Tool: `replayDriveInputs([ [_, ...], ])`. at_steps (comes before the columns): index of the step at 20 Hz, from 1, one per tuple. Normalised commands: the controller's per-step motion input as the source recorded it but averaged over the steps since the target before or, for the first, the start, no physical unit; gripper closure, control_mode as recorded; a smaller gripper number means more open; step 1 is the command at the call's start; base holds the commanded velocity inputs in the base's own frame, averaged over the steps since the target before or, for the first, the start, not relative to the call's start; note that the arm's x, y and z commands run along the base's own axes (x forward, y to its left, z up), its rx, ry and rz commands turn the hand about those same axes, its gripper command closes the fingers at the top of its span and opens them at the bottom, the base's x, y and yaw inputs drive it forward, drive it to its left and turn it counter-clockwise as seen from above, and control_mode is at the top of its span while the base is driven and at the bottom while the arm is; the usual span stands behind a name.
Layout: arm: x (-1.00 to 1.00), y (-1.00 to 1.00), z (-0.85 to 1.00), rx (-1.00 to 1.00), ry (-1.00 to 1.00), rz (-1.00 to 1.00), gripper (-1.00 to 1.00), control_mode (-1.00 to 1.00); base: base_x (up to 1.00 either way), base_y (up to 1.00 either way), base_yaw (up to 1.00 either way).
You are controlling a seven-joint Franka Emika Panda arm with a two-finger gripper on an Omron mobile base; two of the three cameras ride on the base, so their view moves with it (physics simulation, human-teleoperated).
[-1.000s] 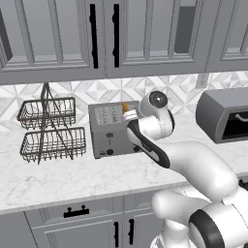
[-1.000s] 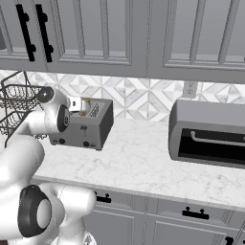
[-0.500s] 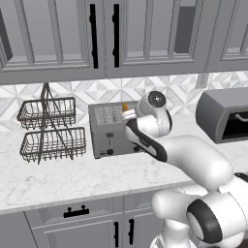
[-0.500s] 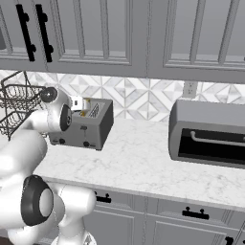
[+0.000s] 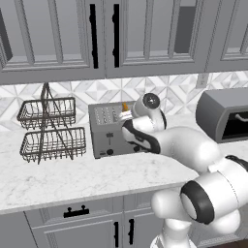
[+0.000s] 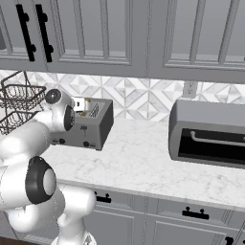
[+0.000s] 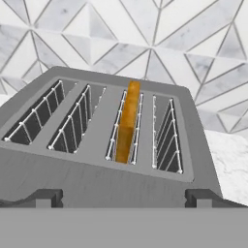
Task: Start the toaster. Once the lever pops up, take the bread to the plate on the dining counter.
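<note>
The grey four-slot toaster stands on the marble worktop against the tiled wall. The bread stands edge-on in its third slot from the left, an orange strip poking above the slot; it shows as a small orange bit in the left base view. My gripper hovers just above the toaster's near top edge, open, its fingertips spread wide with nothing between them. The plate and the dining counter are out of view.
A two-tier wire basket rack stands left of the toaster. A larger dark-grey rounded appliance sits at the right. Bare marble worktop lies in front. Grey wall cabinets hang overhead.
My hand has edged slightly left over the toaster's top and the elbow has swung out. The toaster and the bread have not moved; the jaws stay open.
</note>
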Motion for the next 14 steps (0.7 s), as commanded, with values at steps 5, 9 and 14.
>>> replayDriveInputs([
  [5,0.25,0.00,-0.02,0.00,0.00,0.00,-1.00,-1.00,0.00,0.00,0.00],
  [9,0.32,0.00,0.00,0.00,0.00,0.00,-1.00,-1.00,0.00,0.00,0.00],
  [14,0.28,0.00,0.00,0.00,0.00,0.00,-1.00,-1.00,0.00,0.00,0.00],
])
